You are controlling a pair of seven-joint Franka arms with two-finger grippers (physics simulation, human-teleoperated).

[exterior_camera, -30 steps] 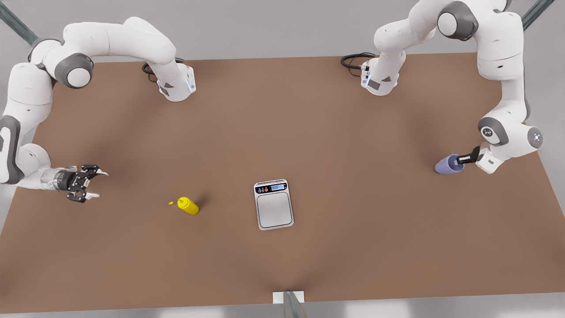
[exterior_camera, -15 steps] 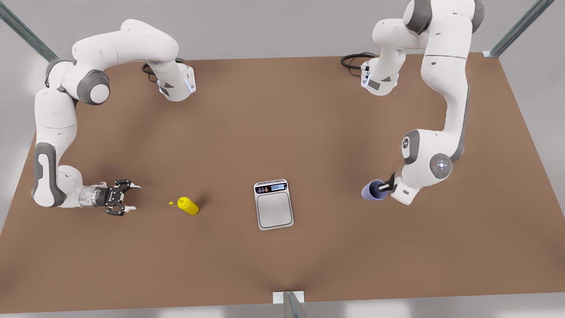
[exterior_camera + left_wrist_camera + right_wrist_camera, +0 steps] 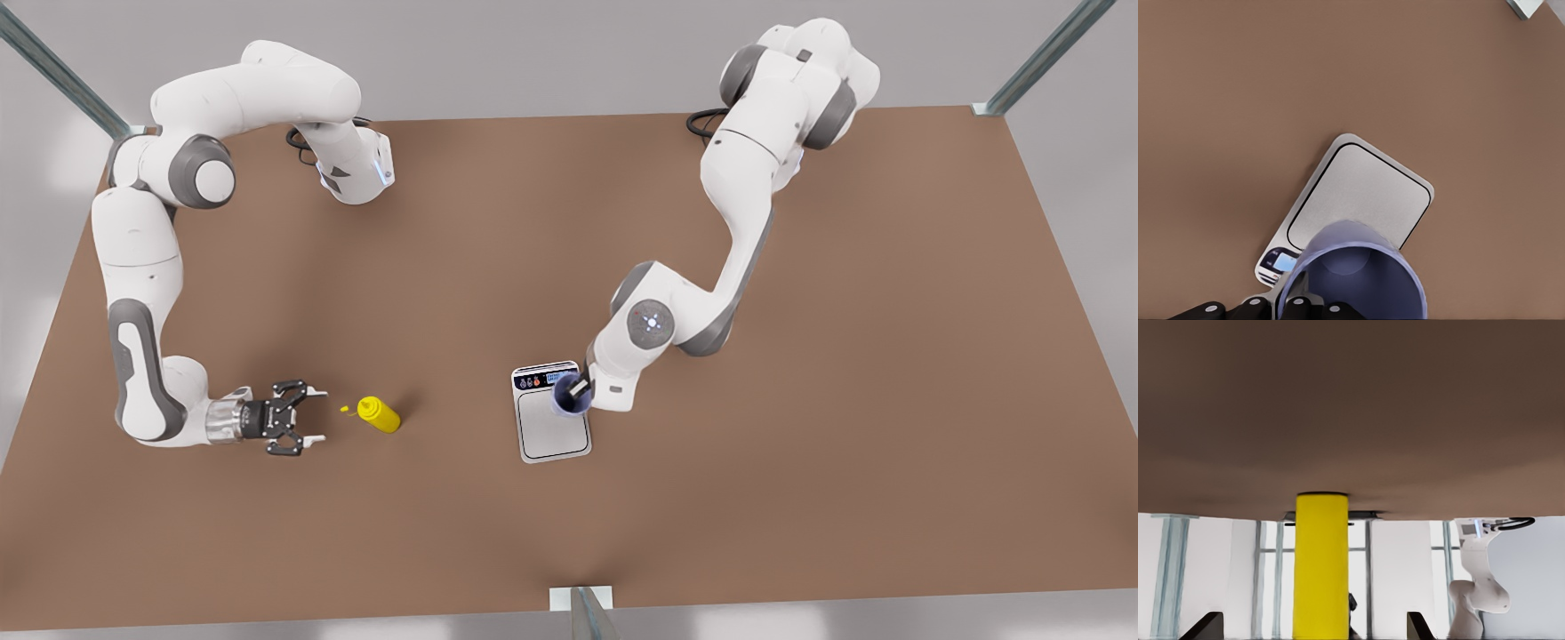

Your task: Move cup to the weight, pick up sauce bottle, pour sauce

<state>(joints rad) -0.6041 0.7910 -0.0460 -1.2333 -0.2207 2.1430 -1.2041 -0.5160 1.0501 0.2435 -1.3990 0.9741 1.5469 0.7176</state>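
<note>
Lying low over the brown table (image 3: 800, 462), the right gripper (image 3: 313, 416) sits at the front view's left of the scale, its two fingers spread wide and pointing at the sauce bottle (image 3: 380, 415). That yellow bottle stands on the table just beyond the fingertips, not touched, between this gripper and the scale and well apart from the scale; its thin nozzle shows on the gripper's side. In the right wrist view the bottle (image 3: 1321, 565) stands centred between the two dark fingertips (image 3: 1205, 625), which are set far apart on either side of it. Farther along, the scale (image 3: 551, 412) lies flat on the table with its display strip at the far end. The left gripper (image 3: 576, 391) holds the lavender cup (image 3: 569, 397) by its rim over the scale's display end; whether the cup touches the plate cannot be told. The left wrist view shows the cup (image 3: 1358, 270) open end up above the scale (image 3: 1358, 193), with the grey plate beyond it.
</note>
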